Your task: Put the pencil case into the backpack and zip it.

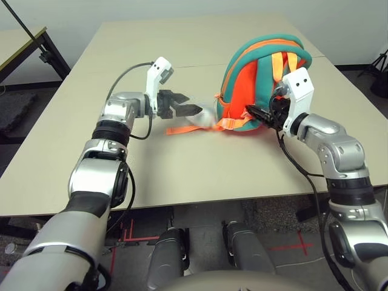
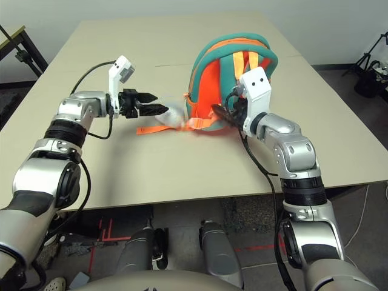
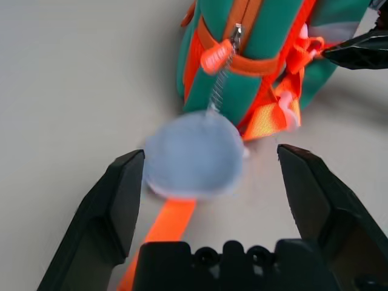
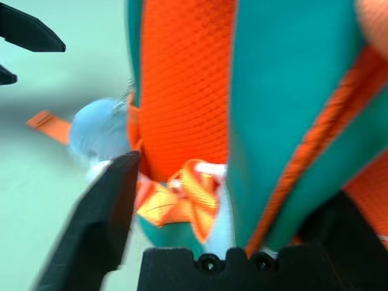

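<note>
The backpack (image 1: 260, 85) is standing upright on the table (image 1: 182, 48). The left gripper (image 3: 209, 182) is gaping wide around the plush charm (image 3: 194, 154); the right gripper (image 4: 230, 200) is spreading wide, straddling the backpack's base.

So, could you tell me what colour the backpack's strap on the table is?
Orange strap; clearest in left eye view.

The backpack (image 1: 264, 85) stands on the tabletop (image 1: 182, 176), right of centre. A plush charm (image 3: 194, 159) lies just left of it, apparently on a strap (image 1: 182, 129) trailing leftward across the tabletop.
</note>
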Controlling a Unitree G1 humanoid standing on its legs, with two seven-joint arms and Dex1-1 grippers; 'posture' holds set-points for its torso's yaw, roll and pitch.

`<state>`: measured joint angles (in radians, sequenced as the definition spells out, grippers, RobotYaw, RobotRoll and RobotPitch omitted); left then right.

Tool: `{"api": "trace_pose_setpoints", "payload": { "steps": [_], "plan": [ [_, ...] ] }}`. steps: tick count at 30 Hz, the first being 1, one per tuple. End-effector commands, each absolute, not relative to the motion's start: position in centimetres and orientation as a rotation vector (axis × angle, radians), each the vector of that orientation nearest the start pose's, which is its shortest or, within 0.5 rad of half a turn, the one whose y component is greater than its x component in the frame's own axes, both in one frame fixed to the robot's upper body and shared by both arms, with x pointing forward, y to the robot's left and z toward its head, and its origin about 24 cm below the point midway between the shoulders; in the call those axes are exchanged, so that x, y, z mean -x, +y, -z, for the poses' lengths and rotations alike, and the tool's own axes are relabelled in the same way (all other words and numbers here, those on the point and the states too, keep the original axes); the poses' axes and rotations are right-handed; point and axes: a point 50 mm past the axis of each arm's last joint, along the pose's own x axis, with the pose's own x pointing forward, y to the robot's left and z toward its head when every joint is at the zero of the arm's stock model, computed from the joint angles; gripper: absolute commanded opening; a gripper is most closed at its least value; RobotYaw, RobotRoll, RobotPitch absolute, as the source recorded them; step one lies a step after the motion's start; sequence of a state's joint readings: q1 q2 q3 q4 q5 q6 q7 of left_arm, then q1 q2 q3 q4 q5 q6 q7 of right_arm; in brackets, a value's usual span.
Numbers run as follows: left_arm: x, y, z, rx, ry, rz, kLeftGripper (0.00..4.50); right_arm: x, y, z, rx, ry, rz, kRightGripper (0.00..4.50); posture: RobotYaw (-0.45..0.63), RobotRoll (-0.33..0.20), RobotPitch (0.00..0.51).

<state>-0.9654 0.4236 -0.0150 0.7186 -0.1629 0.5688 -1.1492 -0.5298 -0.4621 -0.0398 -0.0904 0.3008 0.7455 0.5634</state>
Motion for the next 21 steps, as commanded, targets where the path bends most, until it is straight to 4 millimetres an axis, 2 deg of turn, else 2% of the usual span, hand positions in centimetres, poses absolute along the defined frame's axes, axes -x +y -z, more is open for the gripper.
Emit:
{"api": "trace_pose_setpoints", "payload": {
  "steps": [1,9,15,21],
  "plan": [
    [-36.7,17.3,-16.9,0.008,0.37,1.012,4.5,-31.1,-18.5,-16.6,0.128,0.193,-0.607,4.49,-0.2,0.0,0.075],
    [-35.7,18.1,-17.3,0.017,0.356,0.959,4.5,-30.3,-21.3,-17.2,0.123,0.201,-0.495,4.49,-0.2,0.0,0.086],
    [-35.4,18.4,-17.4,0.024,0.352,0.926,4.5,-29.9,-23.1,-16.8,0.11,0.21,-0.406,4.49,-0.21,0.0,0.094],
    [-35.1,19.6,-17.6,0.059,0.319,0.841,4.5,-29.1,-25.0,-16.3,0.093,0.22,-0.31,4.49,-0.21,0.0,0.11]
  ]
}}
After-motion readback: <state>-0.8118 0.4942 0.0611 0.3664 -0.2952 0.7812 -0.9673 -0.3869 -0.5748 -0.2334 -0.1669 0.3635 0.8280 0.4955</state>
